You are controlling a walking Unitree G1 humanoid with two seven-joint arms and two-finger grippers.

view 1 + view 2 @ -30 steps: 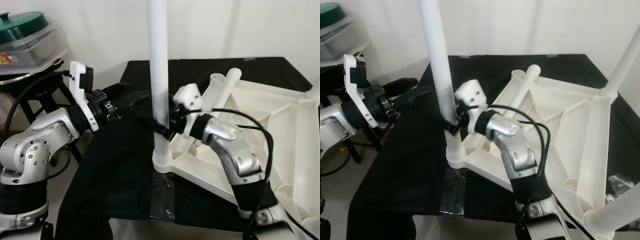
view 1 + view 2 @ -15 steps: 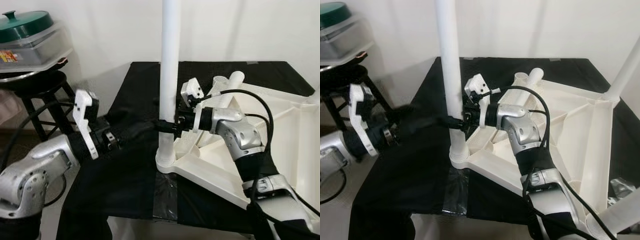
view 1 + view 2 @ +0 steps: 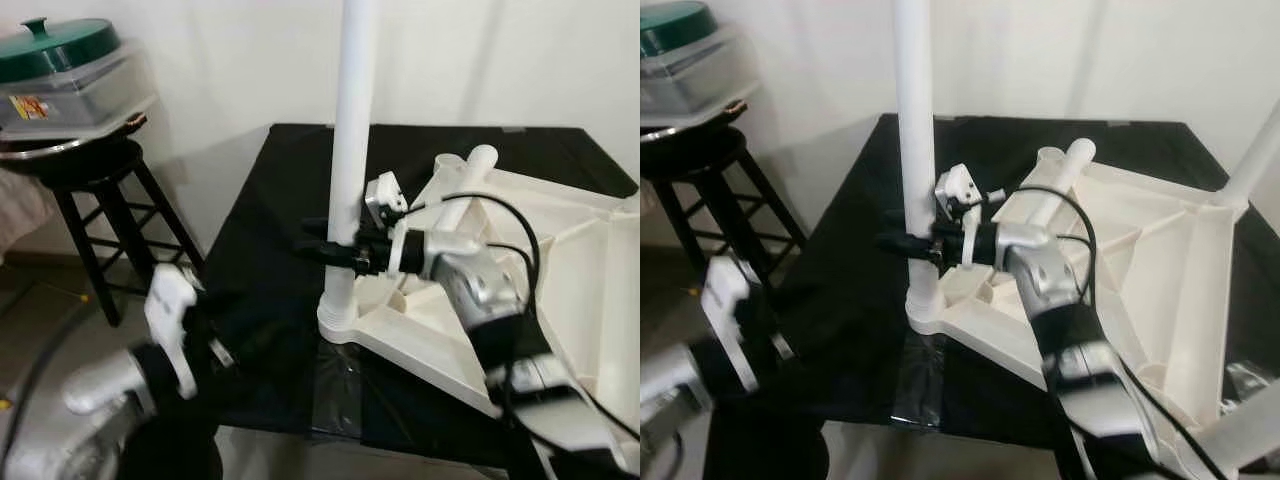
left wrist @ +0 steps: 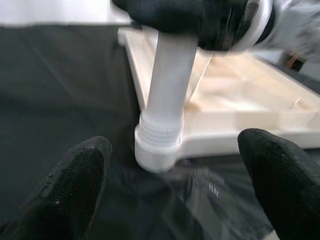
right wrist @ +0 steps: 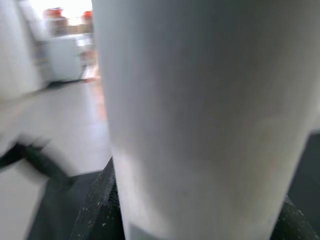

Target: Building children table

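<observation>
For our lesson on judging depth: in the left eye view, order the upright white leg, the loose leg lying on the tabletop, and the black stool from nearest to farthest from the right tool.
1. Upright white leg: clamped in the right tool.
2. Loose leg: lying on the upturned tabletop, toward the robot's right.
3. Black stool: far off to the left, by the wall.

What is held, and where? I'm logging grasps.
The right end effector clamps the upright white table leg low down, above its socket. Left end effector holds nothing.
</observation>
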